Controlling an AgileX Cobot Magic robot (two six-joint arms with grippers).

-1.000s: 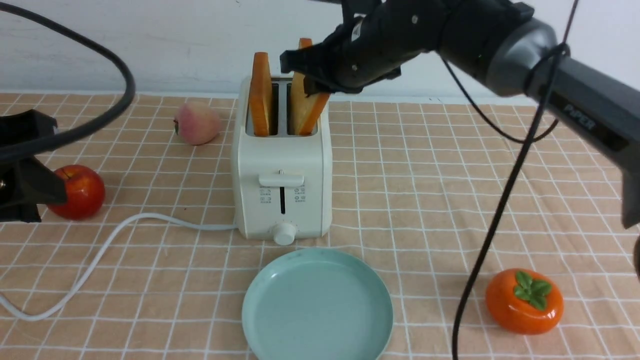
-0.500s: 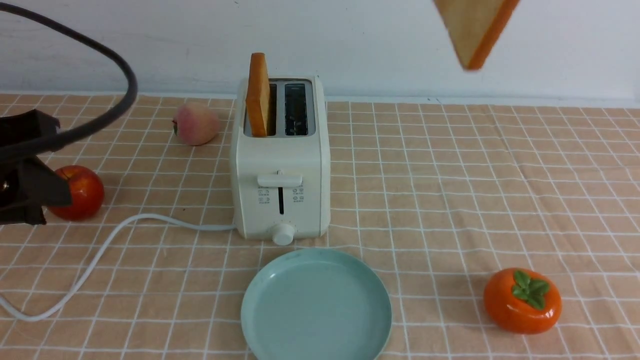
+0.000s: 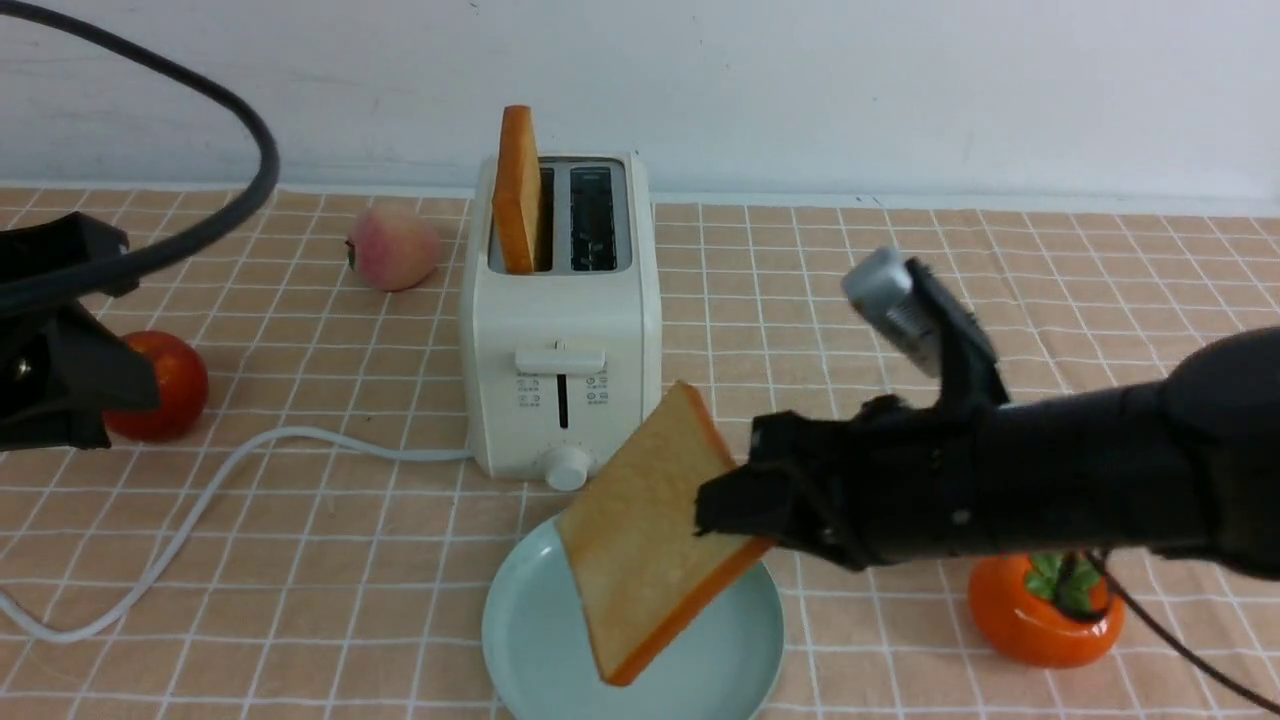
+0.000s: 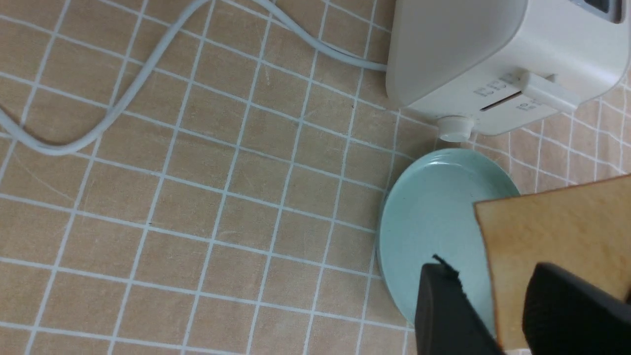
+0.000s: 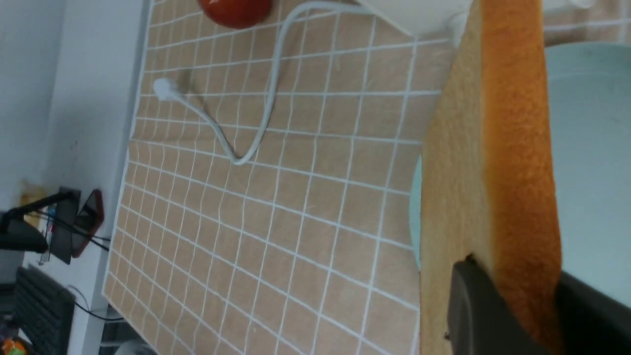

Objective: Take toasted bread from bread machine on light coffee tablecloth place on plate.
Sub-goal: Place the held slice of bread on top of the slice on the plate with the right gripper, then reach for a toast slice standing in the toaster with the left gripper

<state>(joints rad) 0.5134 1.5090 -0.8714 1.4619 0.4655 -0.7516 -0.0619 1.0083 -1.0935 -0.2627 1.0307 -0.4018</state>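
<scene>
**Inspector:** State of the right end effector (image 3: 722,508)?

**Assistant:** Closed on a slice of toasted bread (image 3: 650,535), one finger against each face. The slice is tilted, golden-tan with an orange-brown crust, and lies over the plate (image 3: 520,625) in the front view.

**Inspector:** Is it in contact with the plate?

**Assistant:** No, it is still above the plate.

**Inspector:** The second slice?

**Assistant:** The other slice (image 3: 517,195) stands upright in the left slot of the bread machine (image 3: 565,320), its upper part protruding.

**Inspector:** And the left end effector (image 4: 485,268)?

**Assistant:** Open, fingers apart, at the left side of the tabletop.

**Inspector:** Record the layout.

**Assistant:** Light coffee tablecloth (image 3: 380,540), white grid lines, over the tabletop. The pale teal plate is just in front of the bread machine, on the side away from the far edge. A peach (image 3: 393,247) sits left of the machine, near the far edge. A red apple (image 3: 175,385) lies further left, partly hidden by the left arm (image 3: 60,370). A white cord (image 3: 215,490) runs from the machine leftward. An orange persimmon (image 3: 1040,625) sits right of the plate, partly hidden behind the right arm (image 3: 1050,475).
</scene>
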